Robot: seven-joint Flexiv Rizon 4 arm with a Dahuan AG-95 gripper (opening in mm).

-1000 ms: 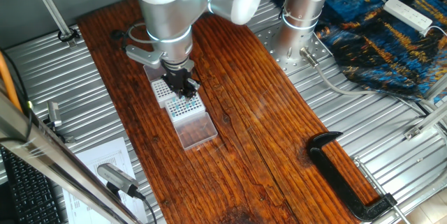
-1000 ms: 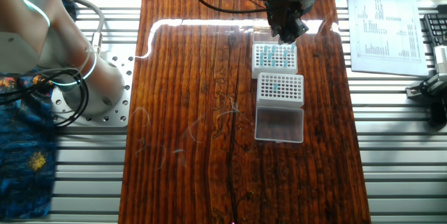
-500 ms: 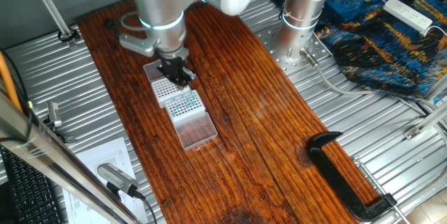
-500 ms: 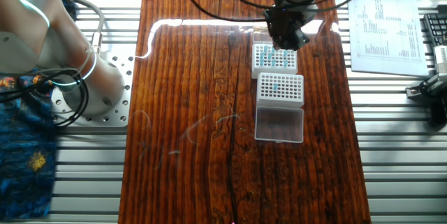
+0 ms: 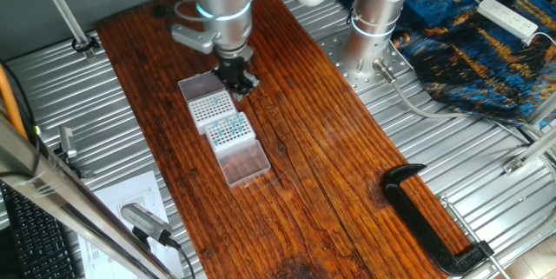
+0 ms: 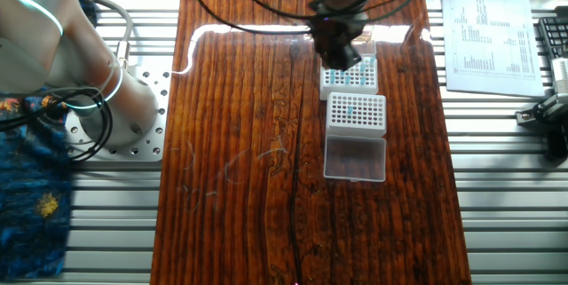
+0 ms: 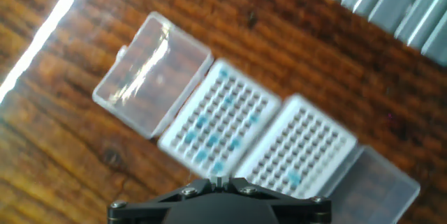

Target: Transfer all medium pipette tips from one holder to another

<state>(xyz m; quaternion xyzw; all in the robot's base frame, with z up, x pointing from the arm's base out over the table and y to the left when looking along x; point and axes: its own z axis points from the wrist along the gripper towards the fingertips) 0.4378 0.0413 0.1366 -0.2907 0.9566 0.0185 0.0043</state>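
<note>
Gripper [image 5: 236, 82] hovers above the two white tip racks.

Fingers: cannot tell whether gaping or pinching a tip; hand view blurred.

Medium pipette tips [image 7: 216, 123]: most in rack nearest clear lid [image 7: 150, 70]; one blue dot in neighbouring rack [image 7: 302, 147].

Step, judged: transit between racks.

Next: align over a single tip or hole, descend straight.

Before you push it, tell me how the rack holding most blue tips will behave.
The rack looks like thin plastic, so probably light and apt to slide on the glossy table. Its open lid lies flat beside it, likely resisting tipping. The blue tips in it may jump if jolted.
</note>
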